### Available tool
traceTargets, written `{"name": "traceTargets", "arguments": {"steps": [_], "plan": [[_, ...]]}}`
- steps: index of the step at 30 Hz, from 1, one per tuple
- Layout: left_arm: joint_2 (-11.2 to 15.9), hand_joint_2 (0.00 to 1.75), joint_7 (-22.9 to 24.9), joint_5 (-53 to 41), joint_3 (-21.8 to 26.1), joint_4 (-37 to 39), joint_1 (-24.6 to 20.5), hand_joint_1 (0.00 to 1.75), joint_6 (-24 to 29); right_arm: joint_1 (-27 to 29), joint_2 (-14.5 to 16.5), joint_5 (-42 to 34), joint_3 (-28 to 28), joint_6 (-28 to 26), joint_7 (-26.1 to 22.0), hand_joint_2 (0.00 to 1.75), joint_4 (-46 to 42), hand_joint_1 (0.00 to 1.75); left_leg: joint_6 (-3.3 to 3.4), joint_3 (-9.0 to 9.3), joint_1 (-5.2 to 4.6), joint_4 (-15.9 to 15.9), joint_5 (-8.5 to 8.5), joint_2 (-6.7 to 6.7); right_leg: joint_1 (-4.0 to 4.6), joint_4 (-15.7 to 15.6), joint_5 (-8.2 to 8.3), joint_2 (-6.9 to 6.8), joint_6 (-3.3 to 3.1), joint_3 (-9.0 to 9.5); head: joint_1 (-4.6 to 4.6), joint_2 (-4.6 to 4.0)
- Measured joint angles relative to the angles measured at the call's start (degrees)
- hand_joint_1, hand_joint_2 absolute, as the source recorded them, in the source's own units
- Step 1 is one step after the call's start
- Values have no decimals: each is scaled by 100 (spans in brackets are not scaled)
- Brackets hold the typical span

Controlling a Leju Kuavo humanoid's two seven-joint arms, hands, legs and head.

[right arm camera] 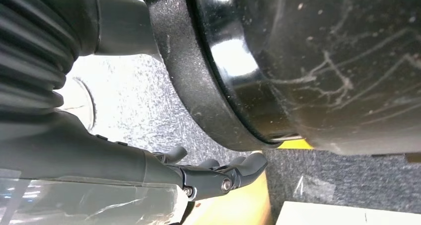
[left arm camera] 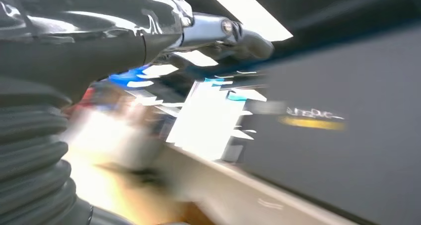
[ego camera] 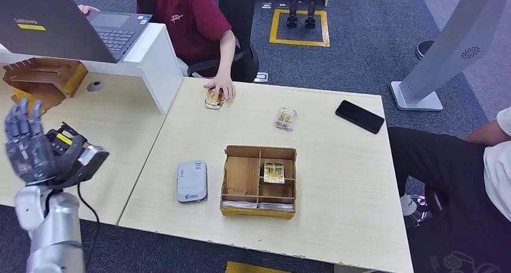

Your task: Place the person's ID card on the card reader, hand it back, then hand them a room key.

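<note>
L hand (ego camera: 29,149) is raised over the left desk, fingers (ego camera: 23,119) spread, holding nothing. R hand (right arm camera: 208,178) has fingers loosely curled, nothing in them. ID card (ego camera: 214,98) sits well beyond L fingers, under person's hand (ego camera: 222,90). Card reader (ego camera: 191,181) lies between, beside key box (ego camera: 229,178).

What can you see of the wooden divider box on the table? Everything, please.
The wooden divider box is a shallow open-top tray of thin light-brown board, rectangular, with slotted partitions splitting it into several compartments. It sits flat on the pale table, near the front edge, just right of the grey card reader, with a small gap between them. One card in a clear sleeve lies in an upper right compartment; the large left compartment looks empty. Neither the robot's hands nor the person's touch it.
</note>
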Motion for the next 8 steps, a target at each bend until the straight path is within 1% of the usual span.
{"name": "traceTargets", "arguments": {"steps": [1,3,6,7,8], "plan": [[-2,175,-143,312,372,-162,238,0,0,19,0,-27,-5,-33,5,175,3,0,-4,2,0,-1,-4,8,-1,-1,-3,7,-3,-3,-3,0],[-31,175,-134,796,887,-514,738,0,0,56,0,-98,-16,-111,10,175,10,0,-3,-3,1,-2,-9,7,0,-3,-10,5,-11,-6,-6,0],[-155,175,-116,1271,1452,-1049,1440,0,0,107,0,-211,-43,-216,-5,175,29,0,-5,-7,1,-3,-18,-1,-1,-7,-18,-5,-15,-5,-7,0],[-208,175,-116,1365,1645,-1190,1633,0,0,120,0,-236,-56,-241,-13,175,34,0,-5,-9,1,-3,-19,-1,-1,-9,-18,-6,-14,-4,-7,0],[-235,175,-115,1402,1744,-1260,1729,0,0,127,0,-247,-63,-254,-18,175,37,0,-5,-9,1,-3,-20,-2,-1,-9,-18,-6,-14,-4,-6,0]]}}
